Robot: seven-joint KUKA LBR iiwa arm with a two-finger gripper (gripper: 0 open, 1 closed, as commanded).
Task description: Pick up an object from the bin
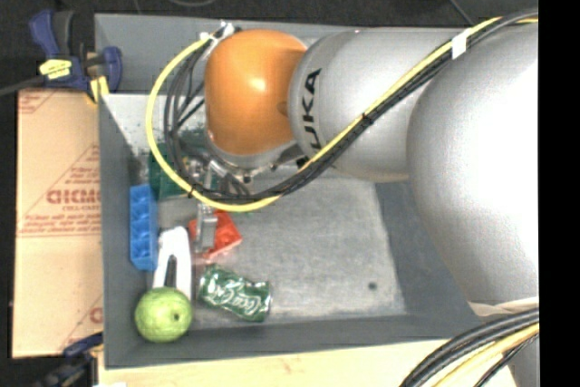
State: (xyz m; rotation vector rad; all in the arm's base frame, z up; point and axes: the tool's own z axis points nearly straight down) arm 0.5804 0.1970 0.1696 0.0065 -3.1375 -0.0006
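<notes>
My arm (435, 104) is thick, rounded and silver-grey, with black "KUKA" lettering (309, 109) on its side. A glossy orange dome (249, 91) caps my wrist. Yellow and black cables (254, 208) loop around it and trail along the casing.

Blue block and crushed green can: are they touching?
Apart. The camera view shows a white piece lying between the blue block and the crushed green can.
</notes>
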